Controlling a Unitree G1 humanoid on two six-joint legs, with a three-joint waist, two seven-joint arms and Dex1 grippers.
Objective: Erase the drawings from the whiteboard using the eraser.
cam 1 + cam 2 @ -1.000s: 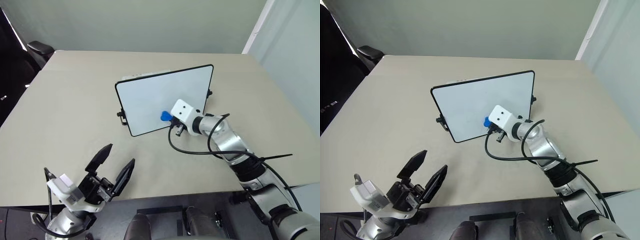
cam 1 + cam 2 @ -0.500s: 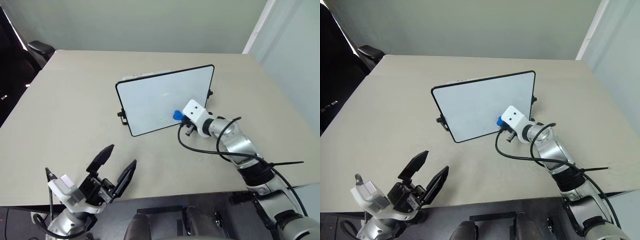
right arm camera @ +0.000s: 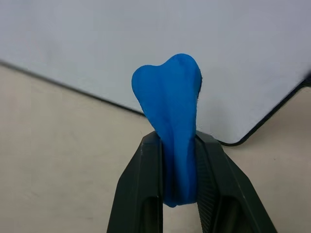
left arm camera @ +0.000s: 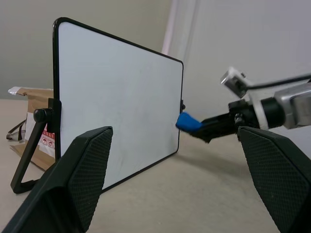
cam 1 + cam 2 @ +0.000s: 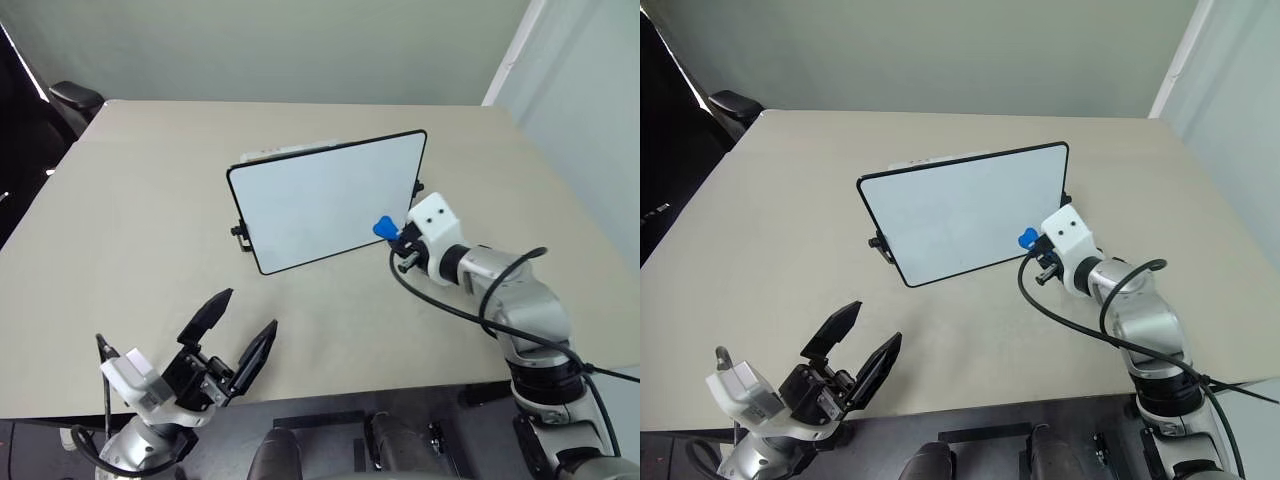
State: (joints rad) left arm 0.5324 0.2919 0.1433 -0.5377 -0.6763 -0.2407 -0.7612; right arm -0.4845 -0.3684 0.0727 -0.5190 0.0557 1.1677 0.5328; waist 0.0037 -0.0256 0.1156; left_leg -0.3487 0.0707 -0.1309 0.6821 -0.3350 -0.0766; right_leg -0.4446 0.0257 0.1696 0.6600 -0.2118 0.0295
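Lifted off the whiteboard (image 5: 328, 200), my right gripper (image 5: 392, 232) is now way over at the board's lower right corner. A second ago it was sitting roughly mid-board near the bottom edge, and half a second ago it was about halfway between there and here. So it's been a steady sweep to the right.

It's clamped tight on the eraser (image 5: 383, 228), same squeeze as before. In the right wrist view the blue eraser (image 3: 172, 121) is pinched between my two black fingers (image 3: 141, 194), squished a bit, with its tip clear of the white surface just by the rounded corner of the black frame. From the left wrist view the eraser (image 4: 187, 122) sits right at the board's right edge.

As for the board itself, it hasn't budged: propped upright on its little stand in the middle of the beige table (image 5: 130, 200), tilted back a bit. I can't make out any red marks on the white surface.

My left gripper (image 5: 228, 345) hasn't moved at all, hovering low at the near edge of the table, well apart from the board, fingers spread wide and holding nothing.
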